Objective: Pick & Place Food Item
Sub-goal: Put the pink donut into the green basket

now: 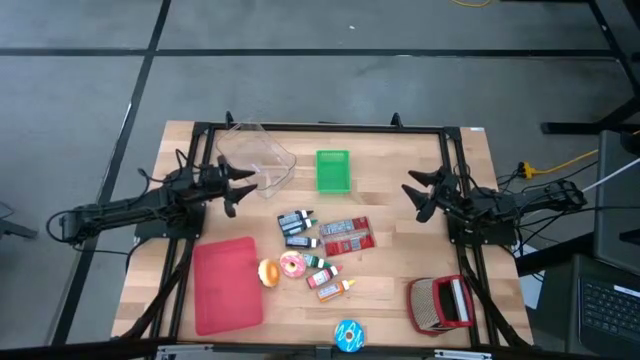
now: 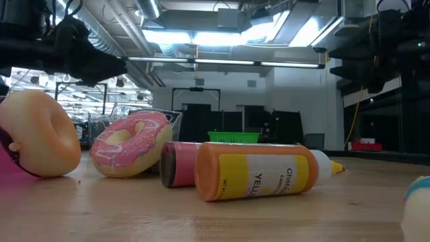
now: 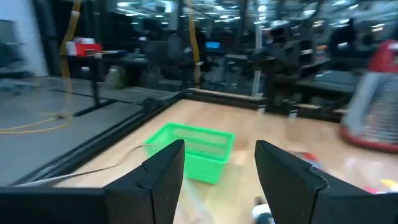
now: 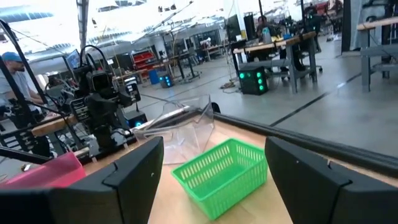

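Note:
Toy food lies on the near half of the wooden table: a plain tan donut (image 1: pixel 268 272) (image 2: pixel 40 144), a pink-frosted donut (image 1: pixel 292 265) (image 2: pixel 131 144) leaning beside it, and a blue-frosted donut (image 1: pixel 349 335) by the near edge. A yellow-labelled bottle (image 2: pixel 262 171) lies on its side among several small bottles (image 1: pixel 318 262). My left gripper (image 1: pixel 242 190) (image 3: pixel 219 146) hovers open at the far left, pointing level across the table. My right gripper (image 1: pixel 415 197) (image 4: pixel 214 146) hovers open at the far right, facing it. Neither has anything between its fingers.
A green basket (image 1: pixel 333 170) (image 3: pixel 189 151) (image 4: pixel 221 171) stands at the far middle, between the grippers. A clear plastic container (image 1: pixel 255 155) (image 4: pixel 180 121) sits far left. A pink tray (image 1: pixel 227 283) lies near left, a red-and-white basket (image 1: pixel 440 303) near right, and a flat packet (image 1: pixel 346 236) in the centre.

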